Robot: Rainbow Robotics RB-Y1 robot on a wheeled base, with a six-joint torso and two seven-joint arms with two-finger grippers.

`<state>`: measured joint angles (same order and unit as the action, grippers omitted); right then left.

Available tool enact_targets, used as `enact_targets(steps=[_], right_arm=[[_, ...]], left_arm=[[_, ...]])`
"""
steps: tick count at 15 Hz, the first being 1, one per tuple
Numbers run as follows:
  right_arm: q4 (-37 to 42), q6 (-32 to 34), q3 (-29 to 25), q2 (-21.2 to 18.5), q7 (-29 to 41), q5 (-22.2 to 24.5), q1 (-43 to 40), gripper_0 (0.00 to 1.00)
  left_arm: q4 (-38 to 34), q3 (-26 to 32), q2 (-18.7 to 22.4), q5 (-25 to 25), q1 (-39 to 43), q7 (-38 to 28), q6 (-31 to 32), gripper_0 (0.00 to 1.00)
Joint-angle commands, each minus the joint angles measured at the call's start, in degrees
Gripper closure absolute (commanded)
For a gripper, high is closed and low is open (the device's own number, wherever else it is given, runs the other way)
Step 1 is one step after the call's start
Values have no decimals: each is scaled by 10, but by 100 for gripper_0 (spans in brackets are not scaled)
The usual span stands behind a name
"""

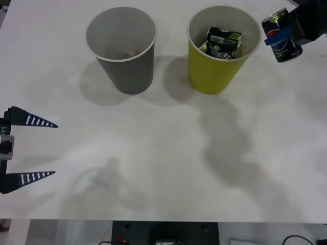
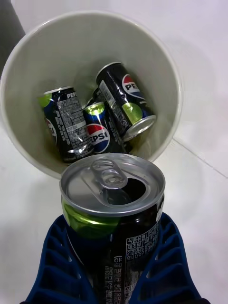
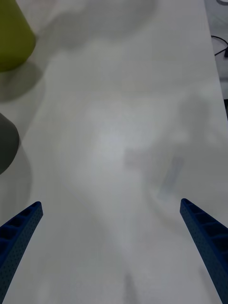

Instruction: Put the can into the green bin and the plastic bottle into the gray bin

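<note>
You are holding the can (image 1: 281, 37) tilted in the air by the bench's (image 1: 163, 168) far right corner, just beside the green bin (image 1: 220, 48). Your right gripper (image 2: 116, 266) is pinching it between its blue fingers (image 2: 57, 266), opened top facing the bin. Four cans (image 2: 95, 126) are lying inside the green bin. The gray bin (image 1: 122, 48) is standing to its left near the far edge, with something small and indistinct at its bottom. Your left gripper (image 1: 28, 149) is hanging at the left edge, fingers spread wide.
</note>
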<state>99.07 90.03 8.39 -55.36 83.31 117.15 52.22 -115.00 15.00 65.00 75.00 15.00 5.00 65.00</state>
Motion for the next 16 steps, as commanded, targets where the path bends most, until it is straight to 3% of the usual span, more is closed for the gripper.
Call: enact_targets(steps=[1, 3, 6, 11, 14, 15, 16], right_arm=[[-66, 0, 51, 9, 0, 1, 66, 100], [-112, 0, 89, 17, 0, 3, 109, 100], [-197, 0, 138, 61, 0, 36, 178, 100], [-310, 0, 160, 148, 0, 117, 246, 100], [-344, -29, 164, 179, -1, 149, 263, 91], [-345, -42, 167, 186, -2, 156, 263, 83], [-345, -49, 168, 188, -8, 157, 263, 67]], left_arm=[[0, 0, 0, 0, 0, 0, 0, 0], [0, 0, 0, 0, 0, 0, 0, 0], [0, 0, 0, 0, 0, 0, 0, 0], [0, 0, 0, 0, 0, 0, 0, 0], [0, 0, 0, 0, 0, 0, 0, 0], [0, 0, 0, 0, 0, 0, 0, 0], [0, 0, 0, 0, 0, 0, 0, 0]])
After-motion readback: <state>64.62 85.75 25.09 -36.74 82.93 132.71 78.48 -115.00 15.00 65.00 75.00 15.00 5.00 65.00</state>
